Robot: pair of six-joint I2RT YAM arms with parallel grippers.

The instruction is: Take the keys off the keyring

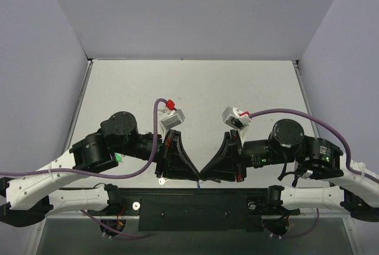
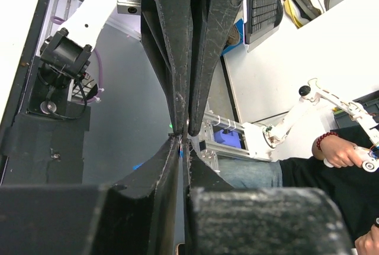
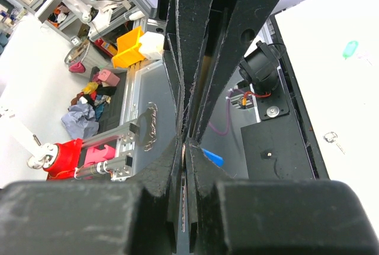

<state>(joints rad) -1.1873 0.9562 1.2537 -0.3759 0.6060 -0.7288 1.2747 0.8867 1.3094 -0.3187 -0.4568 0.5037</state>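
Observation:
My left gripper [image 1: 195, 177] and right gripper [image 1: 204, 177] meet tip to tip over the table's near edge, both shut. The blue tag of the keyring [image 1: 198, 185] hangs just below the tips. In the left wrist view a blue sliver of the keyring [image 2: 179, 151] sits pinched at the tips of my left gripper [image 2: 180, 142]. In the right wrist view the blue tag [image 3: 212, 158] sticks out beside my right gripper [image 3: 185, 145]. That gripper clamps a thin flat metal piece [image 3: 184, 175] seen edge-on, apparently the key.
A small pale key [image 1: 161, 180] lies loose on the table by the left fingers; it also shows in the right wrist view [image 3: 331, 138]. A green tag [image 3: 350, 48] lies farther out, near the left arm [image 1: 118, 158]. A black base plate [image 1: 195, 206] runs along the near edge.

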